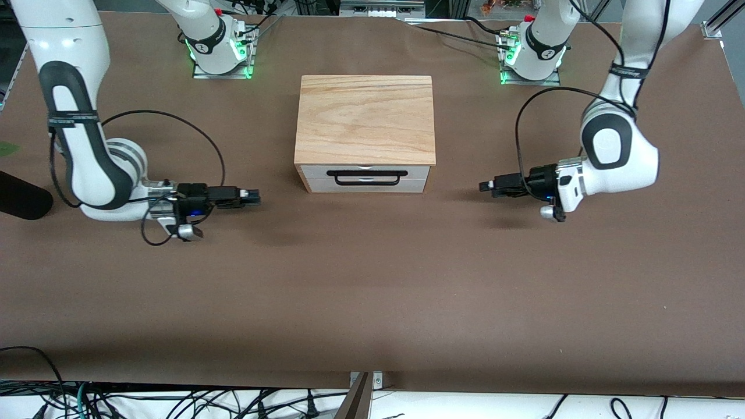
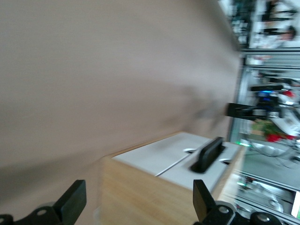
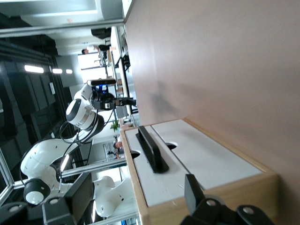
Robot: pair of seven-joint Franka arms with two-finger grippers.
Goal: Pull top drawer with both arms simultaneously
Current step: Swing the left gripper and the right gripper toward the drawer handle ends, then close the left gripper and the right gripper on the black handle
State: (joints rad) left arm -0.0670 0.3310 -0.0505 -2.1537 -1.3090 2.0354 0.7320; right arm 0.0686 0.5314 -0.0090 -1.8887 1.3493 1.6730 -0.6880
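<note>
Zero progress on the pull as far as I can judge: top drawer (image 1: 366, 172) sits flush in the cabinet (image 1: 365, 119), nothing gripped. Both approach and grasp are still left.

Left gripper (image 1: 488, 186) hovers over bare table (image 1: 372, 291), well apart from the drawer, out at the cabinet's side toward the left arm's end, pointing at it. Left wrist view shows its fingers (image 2: 70, 201) spread wide, empty.

Right gripper (image 1: 254, 198) mirrors it toward the right arm's end, also well apart, fingers (image 3: 194, 190) apart and empty.

Handle (image 1: 366, 177) lies between the two grippers, roughly level with them, neither touching it. Both have to close in on the bar's ends, then pull together.
</note>
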